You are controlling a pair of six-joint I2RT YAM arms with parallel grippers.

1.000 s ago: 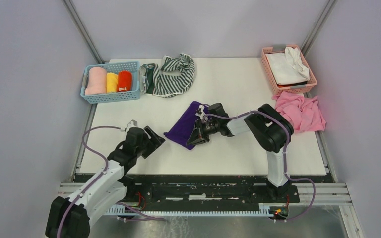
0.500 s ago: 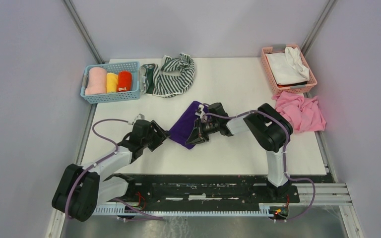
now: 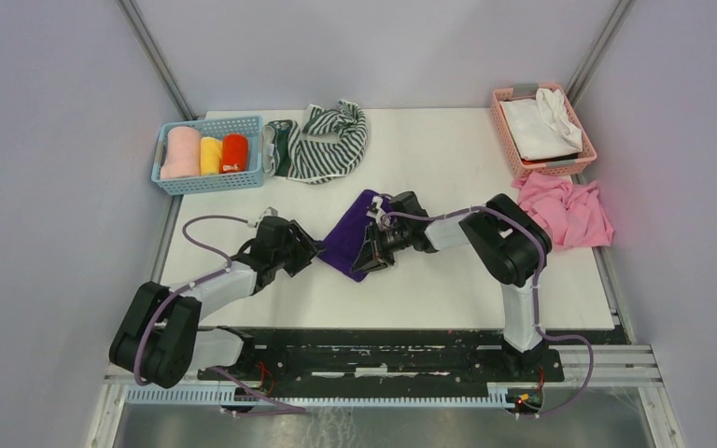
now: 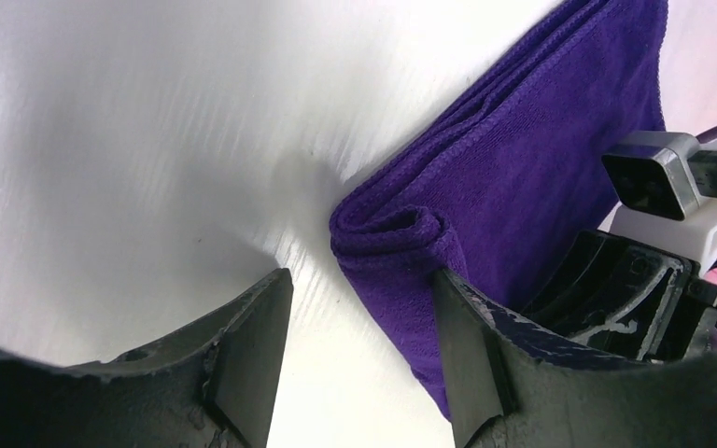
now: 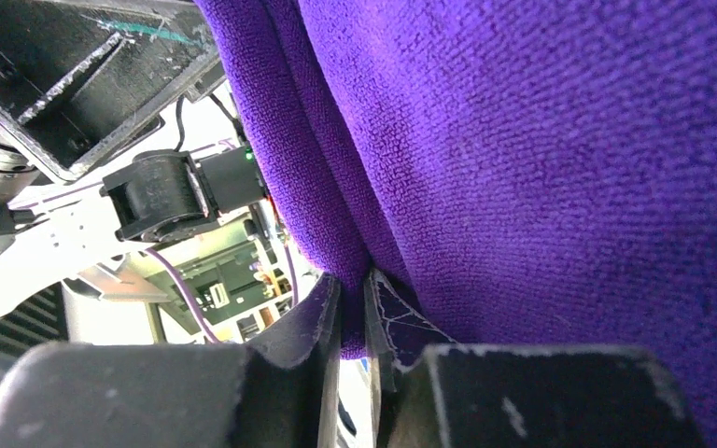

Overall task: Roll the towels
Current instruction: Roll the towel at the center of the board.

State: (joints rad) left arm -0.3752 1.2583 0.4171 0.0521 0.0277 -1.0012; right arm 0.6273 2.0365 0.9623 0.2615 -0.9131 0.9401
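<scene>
The purple cloth (image 3: 350, 235) lies folded at the table's middle. It also shows in the left wrist view (image 4: 513, 168) with a rolled-over near corner, and it fills the right wrist view (image 5: 541, 159). My right gripper (image 3: 371, 259) is shut on the purple cloth's near edge (image 5: 353, 317). My left gripper (image 3: 310, 252) is open at the cloth's left corner, with that corner between its fingers (image 4: 359, 364). The striped towel (image 3: 322, 142) lies crumpled at the back of the table, apart from both grippers.
A blue basket (image 3: 207, 179) at the back left holds three rolled towels, pink, yellow and red. A pink basket (image 3: 504, 126) at the back right holds a white cloth (image 3: 540, 121). A pink cloth (image 3: 569, 211) lies bunched below it.
My left arm has swung right and forward across the table, bringing its open gripper up to the purple cloth's left corner. The right gripper has stayed in place on the cloth.
</scene>
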